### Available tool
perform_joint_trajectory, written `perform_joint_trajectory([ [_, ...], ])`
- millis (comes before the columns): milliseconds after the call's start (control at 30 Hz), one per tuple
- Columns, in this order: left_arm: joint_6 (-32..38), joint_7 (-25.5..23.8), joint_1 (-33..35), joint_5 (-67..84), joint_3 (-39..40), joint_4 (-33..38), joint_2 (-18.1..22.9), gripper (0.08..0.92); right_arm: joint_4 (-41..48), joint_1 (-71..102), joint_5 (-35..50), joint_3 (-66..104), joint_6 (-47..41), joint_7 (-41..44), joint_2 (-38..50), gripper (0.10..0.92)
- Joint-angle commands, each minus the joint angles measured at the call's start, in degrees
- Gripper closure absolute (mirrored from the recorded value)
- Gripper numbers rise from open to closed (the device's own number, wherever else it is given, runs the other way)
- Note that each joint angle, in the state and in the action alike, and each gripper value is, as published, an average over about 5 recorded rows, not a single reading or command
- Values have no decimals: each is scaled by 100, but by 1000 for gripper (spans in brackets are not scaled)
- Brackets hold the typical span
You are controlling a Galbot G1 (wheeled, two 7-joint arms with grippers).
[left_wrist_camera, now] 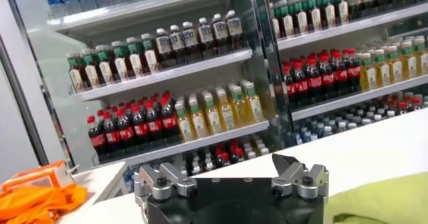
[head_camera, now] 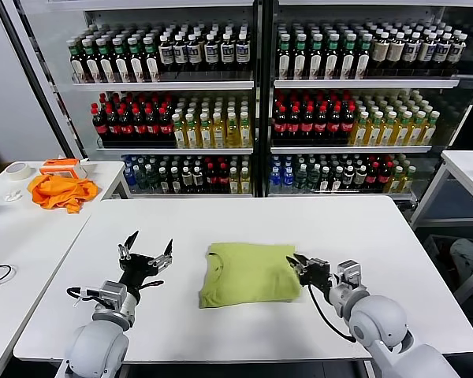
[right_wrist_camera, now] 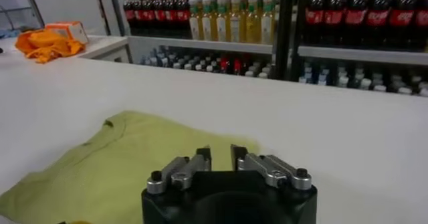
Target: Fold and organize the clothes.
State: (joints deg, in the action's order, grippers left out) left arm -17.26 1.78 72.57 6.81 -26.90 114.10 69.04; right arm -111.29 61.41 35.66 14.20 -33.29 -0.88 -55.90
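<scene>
With the T-shirt lying folded near the middle of the table, the right gripper, jaws slightly parted and holding nothing at the shirt's right edge, should back straight off without snagging cloth, while the left gripper waits wide open beside it.

The lime yellow-green T-shirt lay folded into a rough rectangle, flat on the white table, toward six o'clock of its centre.
</scene>
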Motion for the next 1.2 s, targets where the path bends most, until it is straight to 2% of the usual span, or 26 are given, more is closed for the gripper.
perform_joint_trajectory([
  [33,709,-171,-32,-188,4,-306,17,177,-504,195,-331,566,133,-915,-56,682],
  [333,1186,-268,-209,-243,72,-605,115,177,-221,342,-1233,929,1461,-489,-131,422],
  [567,1286,-336,-179,-458,85,-629,118,177,292,279,-1627,1018,1772,-614,-194,237],
  [667,1411,-354,-144,-504,64,-676,73,177,391,199,-1615,1028,1770,-646,-166,207],
  [1200,1285,-302,-160,-289,41,-728,123,177,535,117,-1641,1077,1721,-740,-227,203],
])
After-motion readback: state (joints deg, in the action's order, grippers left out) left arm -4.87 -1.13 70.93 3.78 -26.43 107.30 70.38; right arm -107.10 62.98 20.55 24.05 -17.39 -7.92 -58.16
